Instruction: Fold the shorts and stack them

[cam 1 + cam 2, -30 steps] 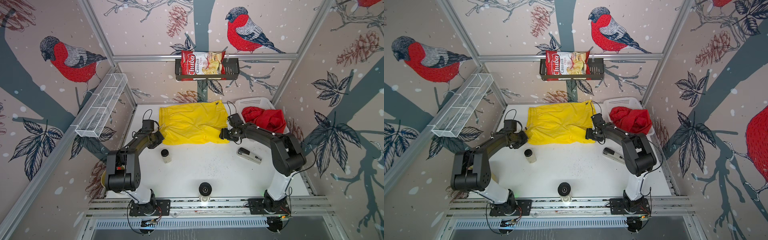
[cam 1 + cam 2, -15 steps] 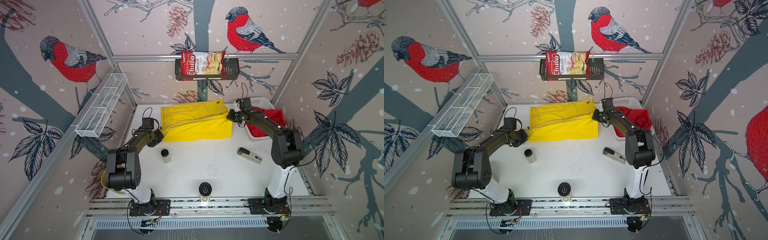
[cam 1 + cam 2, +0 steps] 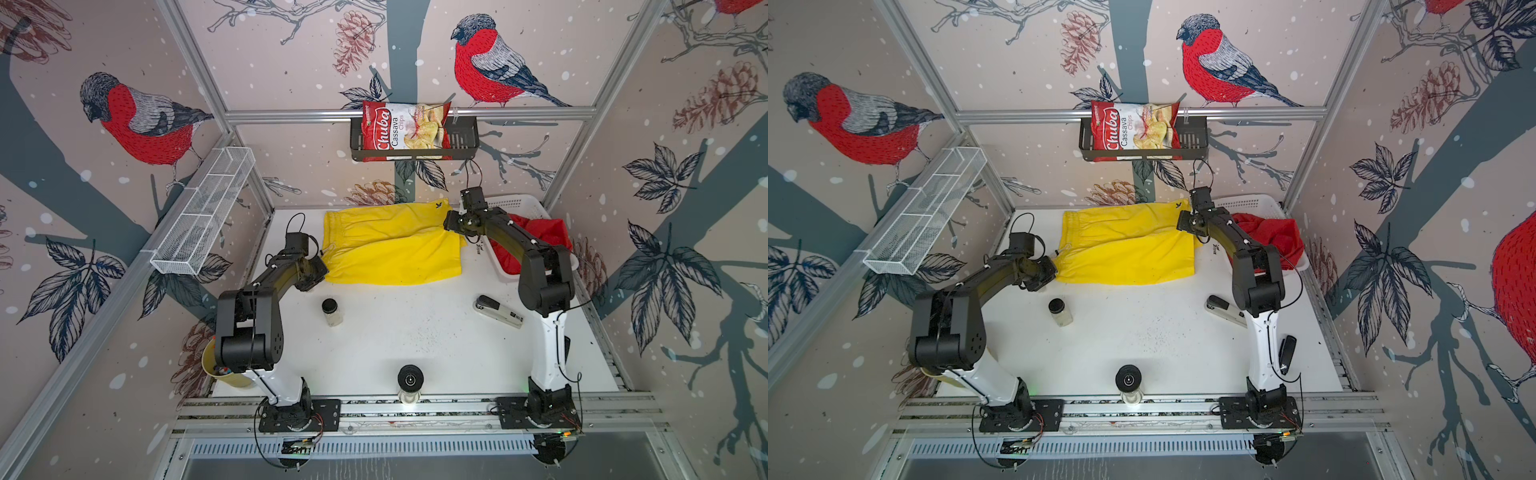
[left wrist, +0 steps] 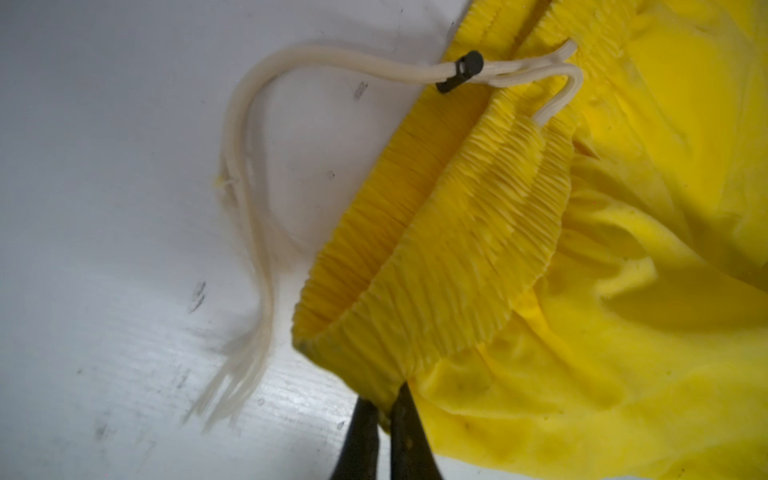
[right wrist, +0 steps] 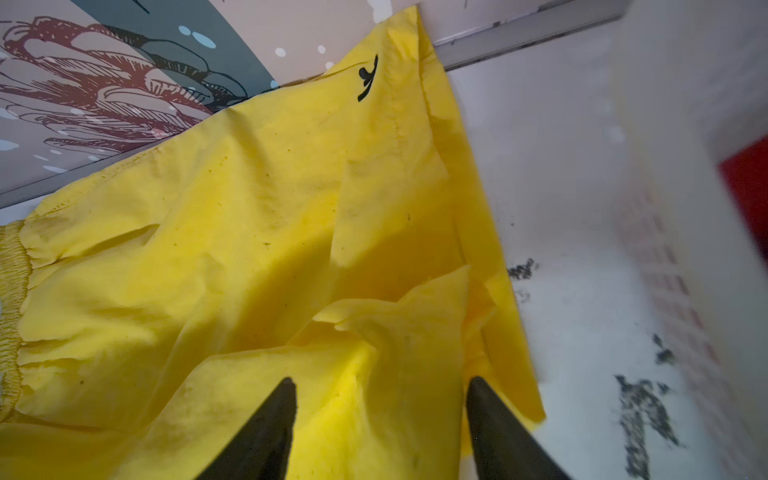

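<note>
The yellow shorts (image 3: 390,249) (image 3: 1125,249) lie at the back of the white table, spread out with a loose fold across the middle. My left gripper (image 3: 322,266) (image 4: 384,395) is shut on the ribbed waistband (image 4: 436,270) at the shorts' left end, with the white drawstring (image 4: 245,174) trailing on the table. My right gripper (image 3: 451,222) (image 5: 380,384) hovers open over the right hem, with loose yellow cloth (image 5: 249,249) between its fingers. The red shorts (image 3: 540,232) (image 3: 1271,232) lie crumpled in the white basket (image 3: 515,203).
A small jar (image 3: 331,311) and a stapler (image 3: 496,313) sit on the table in front of the shorts. A black knob (image 3: 410,380) stands at the front edge. A chips bag (image 3: 405,131) rests in the back wall shelf, and a wire shelf (image 3: 203,212) hangs on the left wall.
My right gripper carried the yellow shorts' near right hem towards the back, leaving a loose fold across the middle, then opened and let go. My left gripper stayed shut on the waistband.
</note>
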`<state>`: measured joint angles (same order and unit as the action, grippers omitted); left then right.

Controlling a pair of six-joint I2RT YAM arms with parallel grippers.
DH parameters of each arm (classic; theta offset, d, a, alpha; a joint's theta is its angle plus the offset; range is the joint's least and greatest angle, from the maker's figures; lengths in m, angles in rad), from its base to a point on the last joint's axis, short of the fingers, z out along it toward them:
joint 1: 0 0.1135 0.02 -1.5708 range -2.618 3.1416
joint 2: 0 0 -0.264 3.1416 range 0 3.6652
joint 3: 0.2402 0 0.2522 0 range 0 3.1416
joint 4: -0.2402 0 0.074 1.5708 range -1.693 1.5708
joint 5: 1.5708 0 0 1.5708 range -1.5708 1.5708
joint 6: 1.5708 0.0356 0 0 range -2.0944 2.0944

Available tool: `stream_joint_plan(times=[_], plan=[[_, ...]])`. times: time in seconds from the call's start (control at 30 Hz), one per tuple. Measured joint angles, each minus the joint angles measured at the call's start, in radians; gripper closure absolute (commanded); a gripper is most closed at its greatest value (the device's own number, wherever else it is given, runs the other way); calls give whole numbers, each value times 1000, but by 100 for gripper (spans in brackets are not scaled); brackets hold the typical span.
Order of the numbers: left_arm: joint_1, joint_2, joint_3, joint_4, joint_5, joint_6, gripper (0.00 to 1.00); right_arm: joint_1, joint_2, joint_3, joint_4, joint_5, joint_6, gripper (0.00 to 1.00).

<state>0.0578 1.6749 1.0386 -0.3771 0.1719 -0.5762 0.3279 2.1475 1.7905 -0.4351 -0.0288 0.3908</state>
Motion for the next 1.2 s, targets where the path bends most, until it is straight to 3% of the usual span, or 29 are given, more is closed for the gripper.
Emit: stream_joint_plan(times=[0.13, 0.27, 0.43, 0.63, 0.73, 0.87, 0.9, 1.03, 1.2], plan=[[0, 2, -8, 3, 0, 0, 100, 27, -178, -199, 7, 77, -13, 19], [0, 5, -17, 5, 0, 0, 100, 98, -305, -396, 2, 108, -26, 28], [0, 5, -22, 7, 0, 0, 100, 118, -327, -549, 4, 64, -23, 28], [0, 3, -34, 8, -15, 0, 100, 110, -308, -611, 42, 0, 2, 29], [0, 3, -34, 8, -16, 0, 100, 84, -290, -628, 92, -33, 14, 43], [0, 2, -53, 21, -17, 0, 100, 55, -274, -653, 159, -103, 50, 91], [0, 2, -56, 20, -18, 0, 100, 52, -274, -660, 169, -117, 60, 98], [0, -3, -56, 22, -18, 0, 100, 48, -325, -677, 174, -142, 79, 100], [-2, -47, 6, -11, -2, 0, 100, 16, -512, -647, 140, -124, 79, 100]])
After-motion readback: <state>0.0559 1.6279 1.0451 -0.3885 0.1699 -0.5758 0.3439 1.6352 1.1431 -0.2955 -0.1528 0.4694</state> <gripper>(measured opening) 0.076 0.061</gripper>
